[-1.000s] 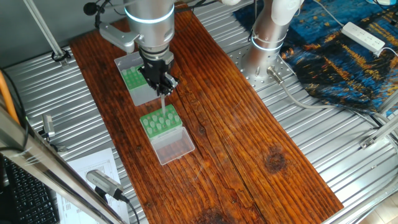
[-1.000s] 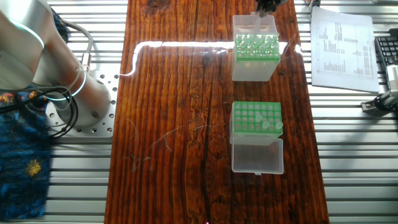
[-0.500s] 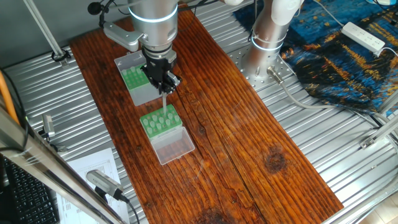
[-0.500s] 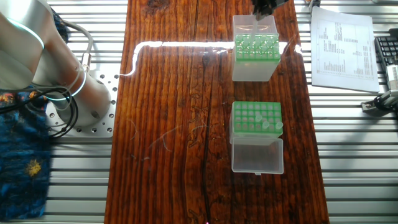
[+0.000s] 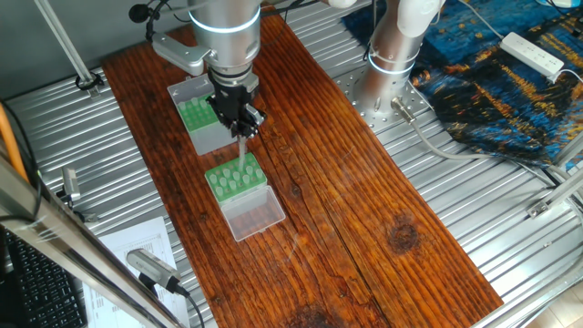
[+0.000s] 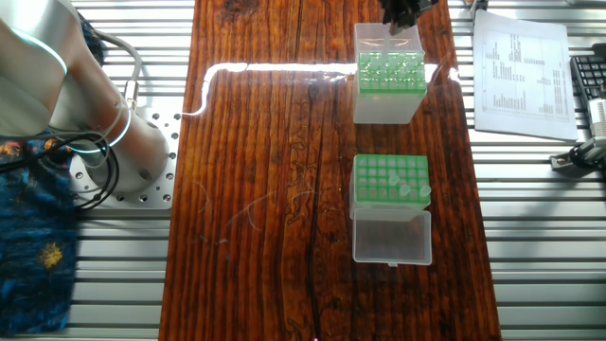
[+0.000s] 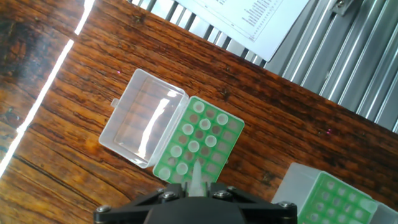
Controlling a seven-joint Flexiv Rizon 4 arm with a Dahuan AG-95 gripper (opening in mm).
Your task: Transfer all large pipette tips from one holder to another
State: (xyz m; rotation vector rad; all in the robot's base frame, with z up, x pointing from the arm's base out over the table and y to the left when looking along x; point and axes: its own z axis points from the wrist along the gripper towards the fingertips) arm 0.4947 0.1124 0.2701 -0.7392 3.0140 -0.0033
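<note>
I have the gripper (image 5: pixel 241 126) closed on one tip (image 5: pixel 240 148), which hangs straight down from between the fingers with its narrow end lowest. In the hand view the tip (image 7: pixel 196 177) shows as a pale sliver rising from the jaws, and its point overlaps the near rows of the rack (image 7: pixel 200 144).

What matters for the next move is where the tip's point sits over the rack's holes. From the first fixed view the tip hangs over the far edge of the rack (image 5: pixel 235 178), the edge facing the tall box (image 5: pixel 199 120), and its long axis runs near vertical, in line with the holes. It looks clear of the plate, not yet seated, though I can't judge the gap well from this angle.

The rack's clear lid (image 7: pixel 140 124) lies open flat on the side away from the box, out of the way. In the other fixed view many tips (image 6: pixel 413 191) already stand in the rack (image 6: pixel 388 181), and the box (image 6: pixel 387 73) holds only a few near one edge.

I judge that a straight descent will seat it, if the point sits over a hole rather than the web between two.
</note>
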